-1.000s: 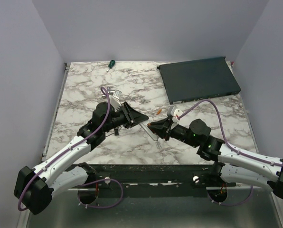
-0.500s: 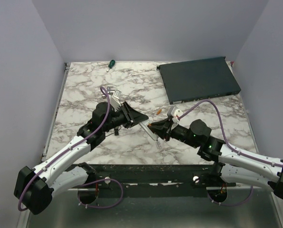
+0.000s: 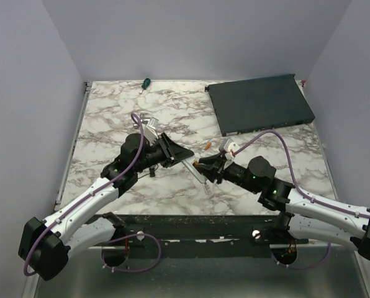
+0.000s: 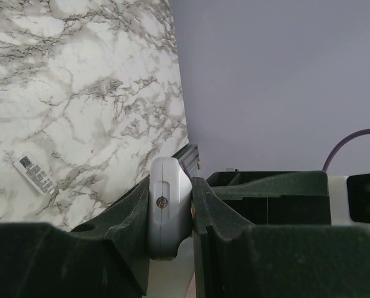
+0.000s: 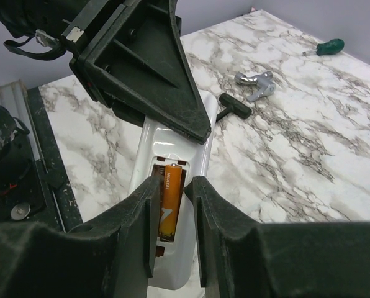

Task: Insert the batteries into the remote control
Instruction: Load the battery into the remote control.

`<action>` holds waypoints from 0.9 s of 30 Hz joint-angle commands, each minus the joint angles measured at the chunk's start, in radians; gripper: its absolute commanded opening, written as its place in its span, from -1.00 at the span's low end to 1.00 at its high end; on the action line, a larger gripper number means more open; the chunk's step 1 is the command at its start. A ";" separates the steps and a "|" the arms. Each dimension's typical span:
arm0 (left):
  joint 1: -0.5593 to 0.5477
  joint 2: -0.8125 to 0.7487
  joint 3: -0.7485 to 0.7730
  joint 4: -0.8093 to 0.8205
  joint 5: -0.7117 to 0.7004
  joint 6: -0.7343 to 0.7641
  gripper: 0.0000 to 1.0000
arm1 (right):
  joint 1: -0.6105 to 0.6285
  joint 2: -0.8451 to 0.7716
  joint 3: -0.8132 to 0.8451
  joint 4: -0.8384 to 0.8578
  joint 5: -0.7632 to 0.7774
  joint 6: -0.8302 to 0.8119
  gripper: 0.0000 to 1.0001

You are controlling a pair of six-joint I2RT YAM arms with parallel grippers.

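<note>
The white remote control (image 3: 205, 185) is held slanted above the table's middle with its back towards my right gripper and its battery bay uncovered. My left gripper (image 3: 172, 151) is shut on the remote's far end (image 4: 169, 211). In the right wrist view an orange battery (image 5: 169, 202) lies in the bay of the remote (image 5: 166, 139). My right gripper (image 5: 174, 183) straddles that battery with its jaws a little apart, and a gap shows on the battery's right side. Another orange battery (image 3: 207, 145) lies on the marble behind the grippers.
A large dark flat box (image 3: 259, 103) fills the back right. A green-handled screwdriver (image 3: 146, 82) lies at the back edge. A silver bracket (image 3: 150, 121) sits behind the left gripper, and a small black piece (image 5: 234, 107) lies left of the table's middle. A small white labelled piece (image 4: 35, 173) lies on the marble.
My right gripper's jaws have widened slightly around the battery, which stays in the bay. Both arms and the remote have hardly moved.
</note>
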 commanded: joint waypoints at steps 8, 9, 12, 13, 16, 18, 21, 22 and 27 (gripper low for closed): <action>0.003 0.000 0.018 0.052 0.029 -0.013 -1.00 | 0.002 -0.005 -0.019 -0.037 0.047 -0.001 -0.21; 0.003 0.000 0.018 0.052 0.030 -0.013 -1.00 | 0.002 -0.005 -0.019 -0.036 0.047 0.000 -0.19; 0.005 0.003 0.018 0.052 0.030 -0.013 -1.00 | 0.002 -0.005 -0.015 -0.032 0.045 0.000 -0.14; 0.005 0.003 0.017 0.052 0.031 -0.013 -1.00 | 0.002 -0.004 -0.015 -0.031 0.043 0.001 -0.13; 0.005 0.005 0.016 0.054 0.032 -0.013 -1.00 | 0.002 -0.007 -0.015 -0.022 0.036 0.005 -0.12; 0.005 0.006 0.017 0.054 0.032 -0.013 -1.00 | 0.002 -0.007 -0.016 -0.018 0.033 0.008 -0.12; 0.005 0.009 0.018 0.055 0.033 -0.013 -1.00 | 0.002 -0.012 -0.017 -0.011 0.033 0.009 -0.11; 0.005 0.010 0.018 0.057 0.035 -0.013 -1.00 | 0.002 -0.012 -0.017 -0.009 0.032 0.011 -0.11; 0.005 0.017 0.015 0.064 0.039 -0.013 -1.00 | 0.002 -0.017 -0.009 -0.005 0.028 0.017 -0.11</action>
